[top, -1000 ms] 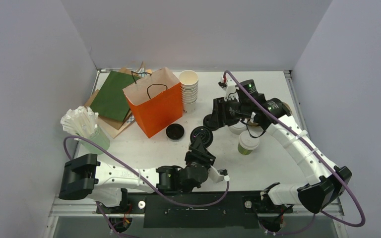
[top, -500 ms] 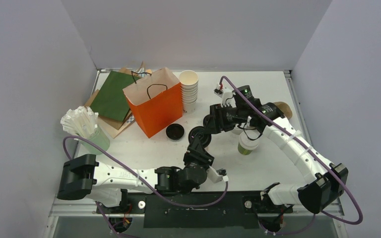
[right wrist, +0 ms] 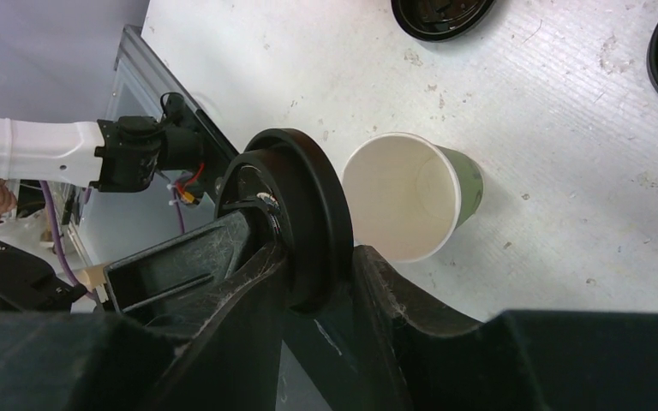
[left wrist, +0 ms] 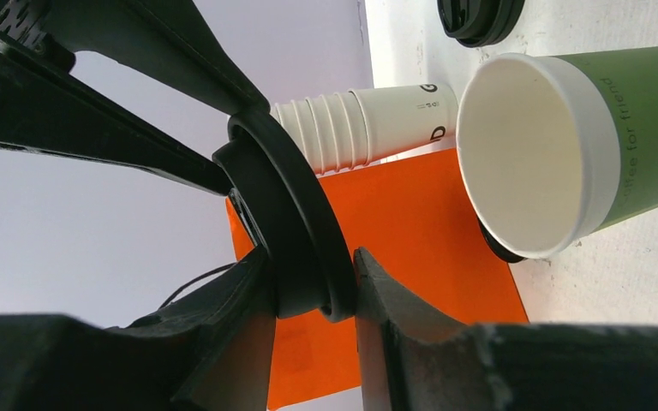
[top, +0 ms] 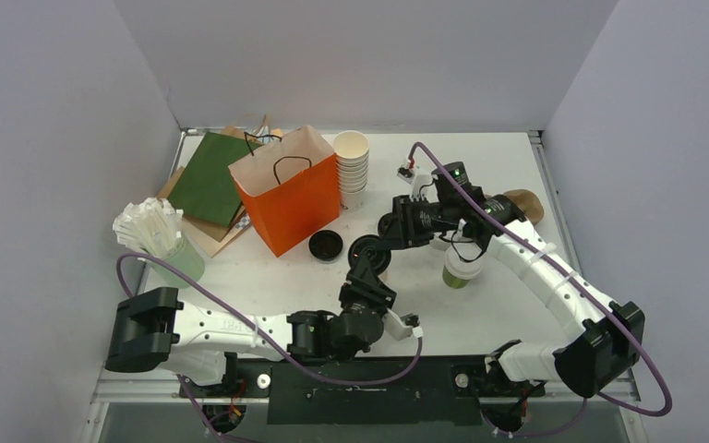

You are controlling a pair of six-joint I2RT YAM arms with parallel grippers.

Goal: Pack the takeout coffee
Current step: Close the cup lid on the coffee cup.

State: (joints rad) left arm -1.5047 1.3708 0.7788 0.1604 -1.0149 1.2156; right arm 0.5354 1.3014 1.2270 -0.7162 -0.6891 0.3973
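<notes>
I read the left gripper (left wrist: 313, 287) as clenched on the rim of a black lid (left wrist: 284, 214), which it holds on edge above the table (top: 498, 148). The right gripper (right wrist: 319, 270) pinches the same lid from the opposite side. The green cup (top: 459, 268) stands upright and uncapped on the table, just beneath both grippers and well apart from the orange bag (top: 286, 203).

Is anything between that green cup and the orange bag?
Yes. The left end effector and right end effector both pinch a black lid above the cup; a loose lid lies by the bag.
</notes>
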